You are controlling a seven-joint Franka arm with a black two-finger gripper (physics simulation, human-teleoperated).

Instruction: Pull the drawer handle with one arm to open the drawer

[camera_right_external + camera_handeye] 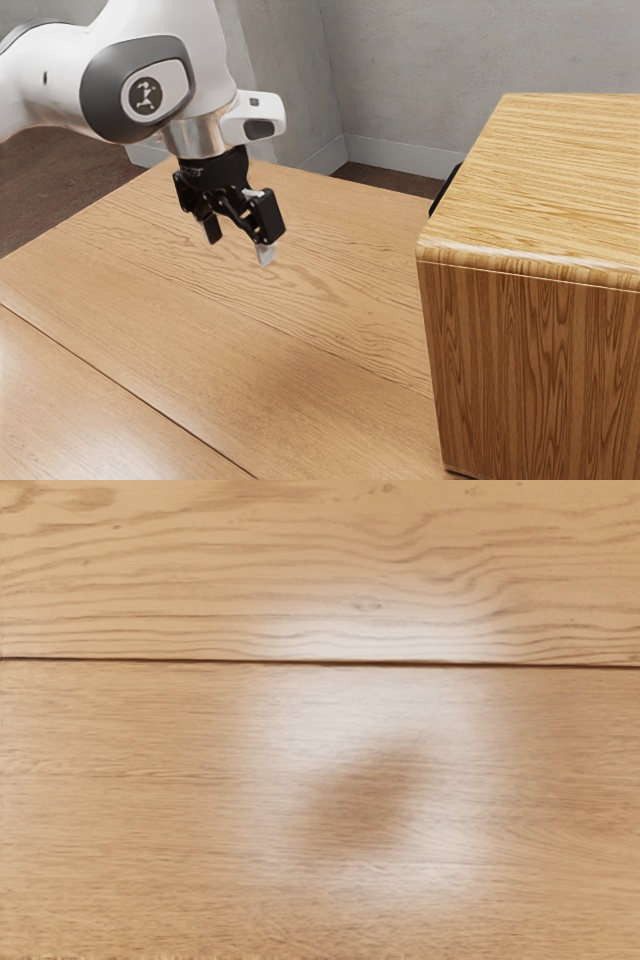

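Exterior view: the black two-finger gripper [240, 243] is hovering, fingers spread and empty, above the light oak table [150, 300], well apart from the black drawer handle [445, 190] peeking past the oak box cabinet [540, 300], so approach, grasp and pull are all remaining.

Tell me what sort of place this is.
Probably a plain simulated indoor room: a wooden table, a wooden drawer cabinet on it, a grey wall with a white baseboard.
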